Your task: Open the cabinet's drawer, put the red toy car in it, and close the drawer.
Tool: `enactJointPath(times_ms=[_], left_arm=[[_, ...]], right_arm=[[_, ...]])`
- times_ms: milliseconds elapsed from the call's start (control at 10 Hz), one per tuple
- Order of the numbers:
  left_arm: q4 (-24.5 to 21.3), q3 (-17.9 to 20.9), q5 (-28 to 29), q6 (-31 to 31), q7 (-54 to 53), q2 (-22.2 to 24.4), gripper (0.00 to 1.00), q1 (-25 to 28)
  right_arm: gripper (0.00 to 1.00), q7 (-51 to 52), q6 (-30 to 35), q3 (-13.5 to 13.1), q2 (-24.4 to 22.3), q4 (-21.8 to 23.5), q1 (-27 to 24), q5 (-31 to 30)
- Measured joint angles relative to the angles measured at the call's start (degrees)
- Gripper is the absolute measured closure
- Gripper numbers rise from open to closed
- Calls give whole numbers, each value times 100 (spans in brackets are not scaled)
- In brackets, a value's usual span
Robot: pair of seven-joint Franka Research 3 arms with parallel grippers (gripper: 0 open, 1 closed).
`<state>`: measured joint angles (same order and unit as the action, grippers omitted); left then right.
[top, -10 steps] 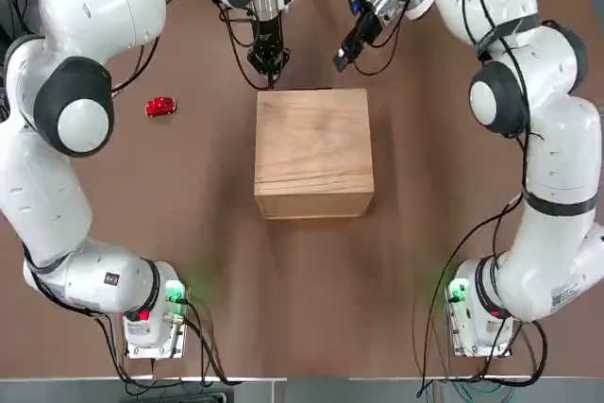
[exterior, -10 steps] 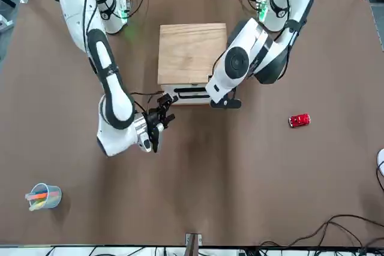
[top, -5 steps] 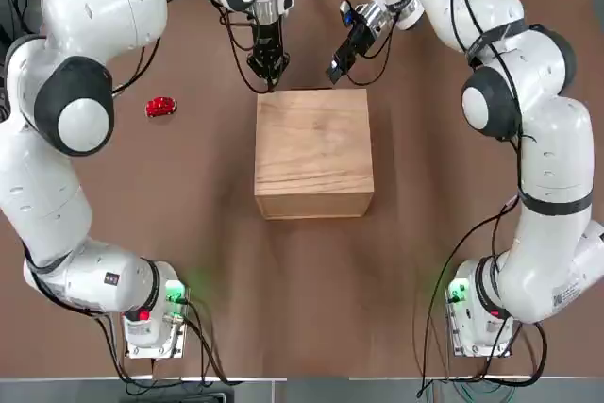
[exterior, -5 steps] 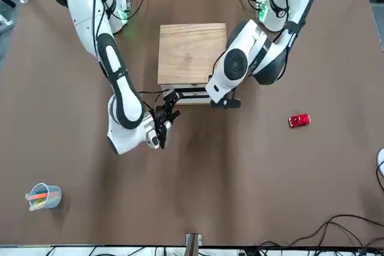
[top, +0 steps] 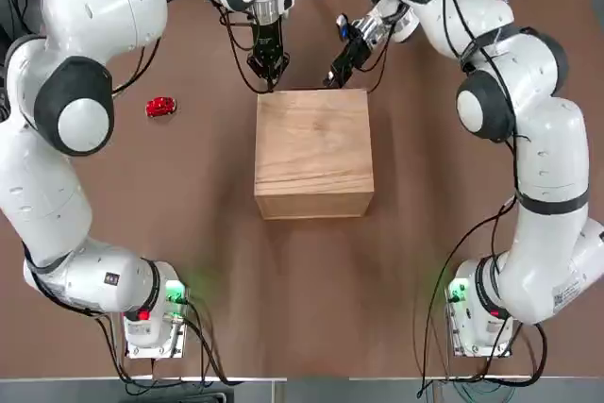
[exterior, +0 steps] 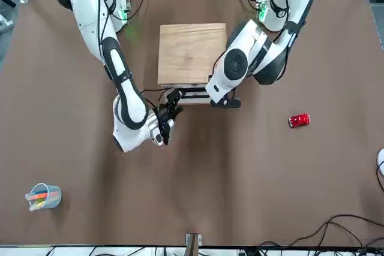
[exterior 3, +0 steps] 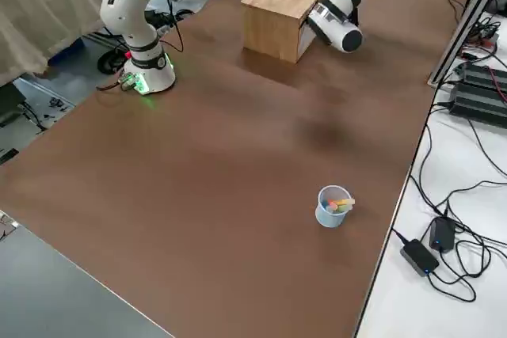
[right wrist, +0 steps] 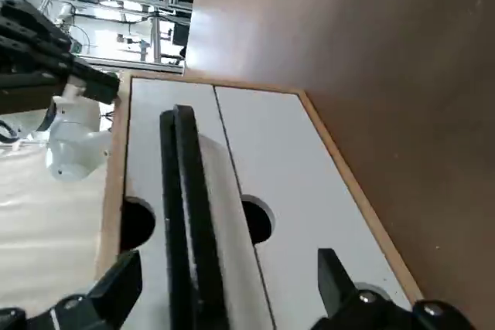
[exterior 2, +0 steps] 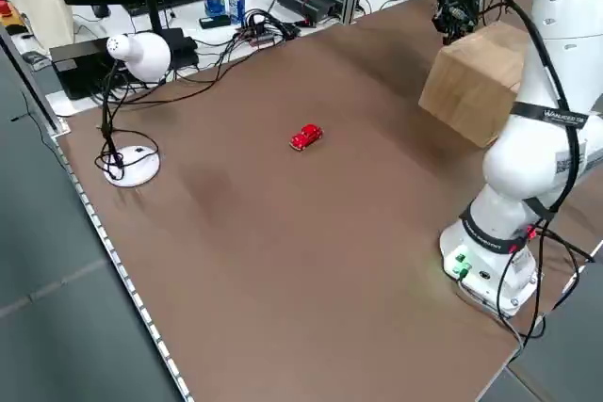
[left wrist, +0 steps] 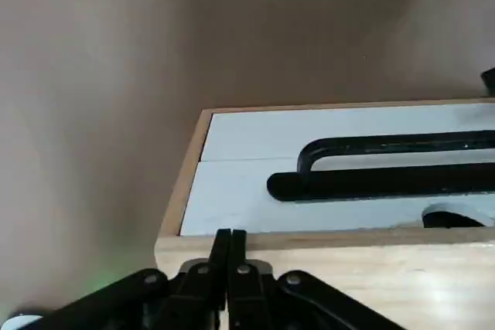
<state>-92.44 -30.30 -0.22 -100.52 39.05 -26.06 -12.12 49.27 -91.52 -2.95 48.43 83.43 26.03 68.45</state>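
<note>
- Wooden cabinet [top: 313, 153] sits mid-table in the top view; the red toy car [top: 160, 107] lies well apart, toward the left arm's side.
- Front view: the right gripper [exterior: 168, 114] hovers near the closed drawer [exterior: 191, 95].
- Left wrist view: the left gripper [left wrist: 230, 246] is pinched together above the cabinet's top edge.
- Right wrist view: the right gripper's fingers [right wrist: 332, 276] are spread before the dark handle [right wrist: 188, 214].

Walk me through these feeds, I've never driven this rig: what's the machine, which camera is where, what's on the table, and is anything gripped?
Two white robot arms sit side by side at a brown table. One camera looks down from overhead, one faces the robot, two look in from the sides, and one rides on each wrist.

In the middle stands the wooden cabinet, its drawer closed, with a dark handle. The red toy car lies alone on the robot's left. A cup of colored sticks sits far off.

The left gripper is shut and empty at the cabinet's top front edge. The right gripper is open, close to the handle. Nothing is held.
</note>
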Motion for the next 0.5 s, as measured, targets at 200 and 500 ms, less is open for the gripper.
enactJointPath(times_ms=[200, 500], left_arm=[[0, -1, 0, 0, 0, 0, 95, 0], [0, -1, 0, 0, 1, 0, 95, 0]], right_arm=[[0, -1, 133, -1, 135, 5, 0, 118], [1, -50, 154, -5, 147, 1, -4, 160]])
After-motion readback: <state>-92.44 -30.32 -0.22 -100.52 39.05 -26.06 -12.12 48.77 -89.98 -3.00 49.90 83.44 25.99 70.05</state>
